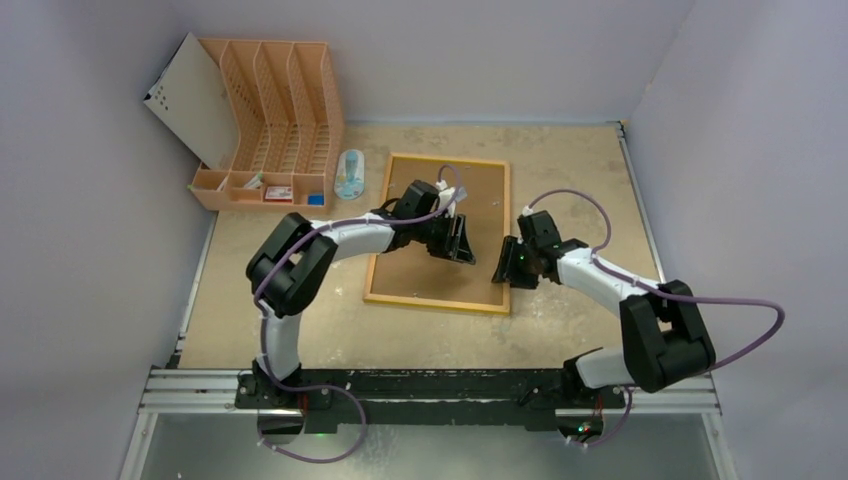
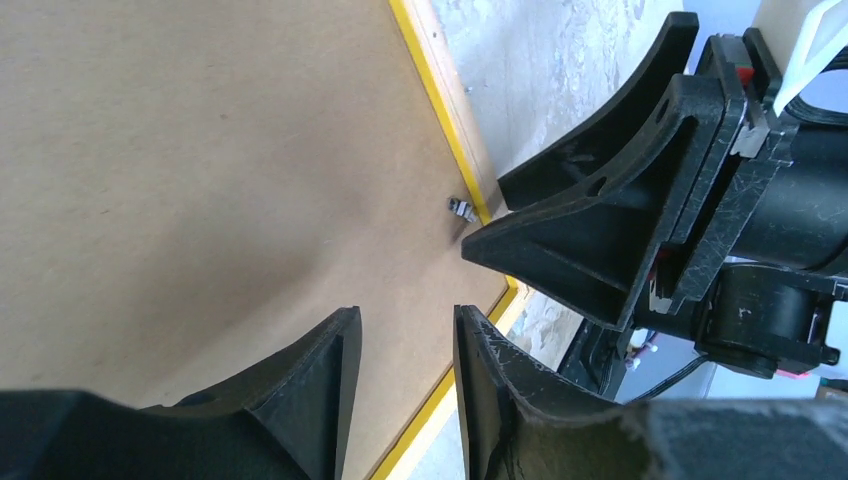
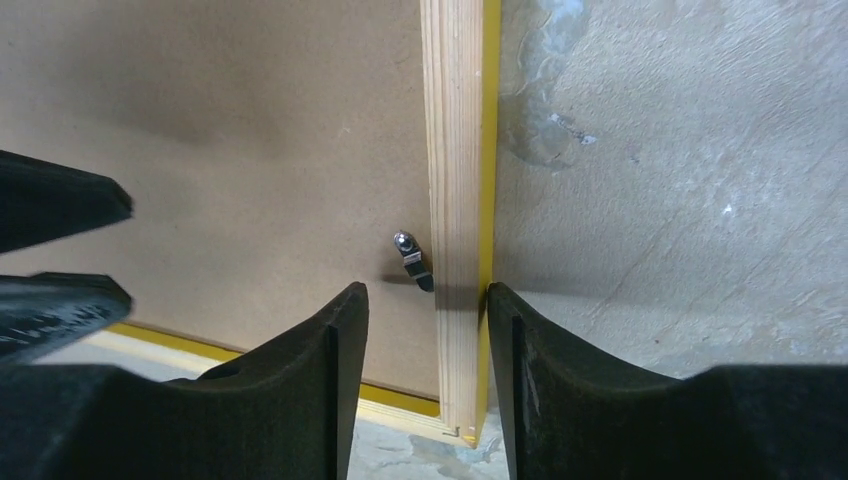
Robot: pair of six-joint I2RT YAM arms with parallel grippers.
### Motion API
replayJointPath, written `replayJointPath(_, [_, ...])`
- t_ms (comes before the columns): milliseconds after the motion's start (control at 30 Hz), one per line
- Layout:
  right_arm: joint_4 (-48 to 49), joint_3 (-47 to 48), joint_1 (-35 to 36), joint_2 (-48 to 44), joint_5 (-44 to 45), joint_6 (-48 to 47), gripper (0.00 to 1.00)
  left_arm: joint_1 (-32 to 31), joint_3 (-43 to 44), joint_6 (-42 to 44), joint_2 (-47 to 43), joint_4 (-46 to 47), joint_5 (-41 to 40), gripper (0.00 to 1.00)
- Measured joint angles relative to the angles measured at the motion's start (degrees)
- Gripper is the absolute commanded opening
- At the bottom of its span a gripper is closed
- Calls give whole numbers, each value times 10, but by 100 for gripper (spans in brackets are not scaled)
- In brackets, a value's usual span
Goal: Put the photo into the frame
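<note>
The right claw [image 3: 425,295] stands spread astride the frame [image 3: 455,150], whose side rail runs between its fingers; a small metal clip [image 3: 412,258] sits just ahead; the left claw [image 2: 405,320], spread and empty, hangs over the brown backing board [image 2: 200,150].

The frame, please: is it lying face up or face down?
Face down: the frame has its brown backing board and metal clip facing upward.

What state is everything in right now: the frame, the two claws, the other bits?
frame: lying face down, yellow front rim underneath.
backing board: seated flat inside the frame.
metal clip: on the board, beside the frame's right rail.
left gripper: open, over the board, holding nothing.
right gripper: open, astride the frame's right rail.
file rack: upright, far left.
</note>
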Motion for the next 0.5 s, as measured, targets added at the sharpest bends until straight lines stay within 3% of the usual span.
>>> replayJointPath(300, [-9, 10, 0, -10, 59, 9, 39, -21, 6, -2, 34, 31, 14, 35])
replayJointPath(500, [-10, 30, 3, -1, 69, -1, 37, -35, 13, -1, 50, 10, 2, 33])
